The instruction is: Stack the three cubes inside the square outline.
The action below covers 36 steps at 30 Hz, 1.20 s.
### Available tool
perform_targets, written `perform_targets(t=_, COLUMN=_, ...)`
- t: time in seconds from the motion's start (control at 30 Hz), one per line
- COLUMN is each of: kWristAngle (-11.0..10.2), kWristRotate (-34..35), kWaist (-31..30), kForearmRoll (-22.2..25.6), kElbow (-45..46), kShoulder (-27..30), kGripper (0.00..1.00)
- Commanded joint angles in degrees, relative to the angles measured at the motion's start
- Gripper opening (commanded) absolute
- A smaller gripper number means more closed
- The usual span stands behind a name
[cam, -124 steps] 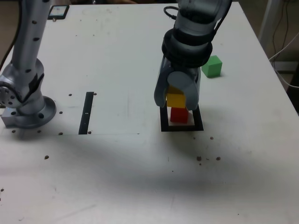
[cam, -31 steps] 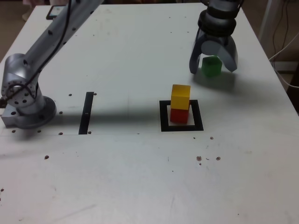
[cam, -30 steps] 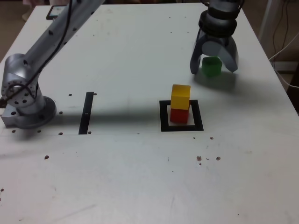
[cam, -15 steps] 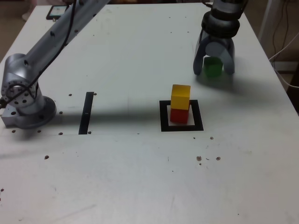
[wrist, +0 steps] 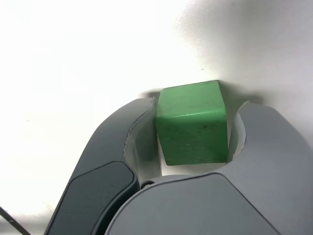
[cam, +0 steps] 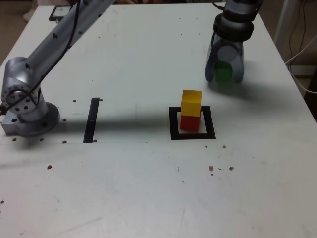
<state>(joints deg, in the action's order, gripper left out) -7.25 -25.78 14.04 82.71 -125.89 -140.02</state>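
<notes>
The end effector (cam: 224, 74) is standing over the green cube (cam: 224, 73) at the far side of the table (cam: 148, 188), on the exterior view's right. A second ago its jaws were spread wide on either side of that cube; half a second ago they were partly drawn in; now they are drawn close about it. In the wrist view the green cube (wrist: 192, 122) is sitting between the two grey fingers (wrist: 110, 156), one finger pressing or nearly pressing each side face. The jaws are nearly closed on it, though whether the pinch is fully firm cannot be told while they are closing. The cube appears to be resting on the table, not yet lifted.

The arm itself is not shifting noticeably over that second; only the jaws are moving.

The square outline (cam: 174, 130) is lying well apart from the green cube, nearer the camera. Inside it the red cube (cam: 190, 123) is sitting on the pale centre, with the yellow cube (cam: 191, 102) stacked squarely on top. Neither has moved since a second ago.

Judgement: two of three cubes are placed, and the grasp on the last one is being completed. Remaining work is lifting the green cube, carrying it over and setting it on the yellow one. The two-high stack is likely to topple if nudged on approach.
</notes>
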Motion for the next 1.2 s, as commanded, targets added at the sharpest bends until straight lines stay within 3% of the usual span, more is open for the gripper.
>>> perform_targets(t=0.0, kWristAngle=-0.5, kWristRotate=0.1, kWaist=0.0, kForearmRoll=0.1, kElbow=0.6, kShoulder=0.2, kGripper=0.19)
perform_targets(t=0.23, kWristAngle=-2.0, kWristRotate=0.0, kWaist=-0.3, kForearmRoll=1.4, kElbow=1.0, kShoulder=2.3, kGripper=0.15)
perform_targets(t=0.5, kWristAngle=-1.4, kWristRotate=0.5, kWaist=-2.6, kForearmRoll=6.0, kElbow=0.5, kShoulder=8.1, kGripper=0.15)
perform_targets(t=0.87, kWristAngle=1.1, kWristRotate=6.5, kWaist=-10.7, kForearmRoll=8.0, kElbow=9.5, kShoulder=20.8, kGripper=0.15)
perform_targets(t=1.17, kWristAngle=5.3, kWristRotate=13.7, kWaist=-19.5, kForearmRoll=7.6, kElbow=18.1, kShoulder=27.0, kGripper=0.16)
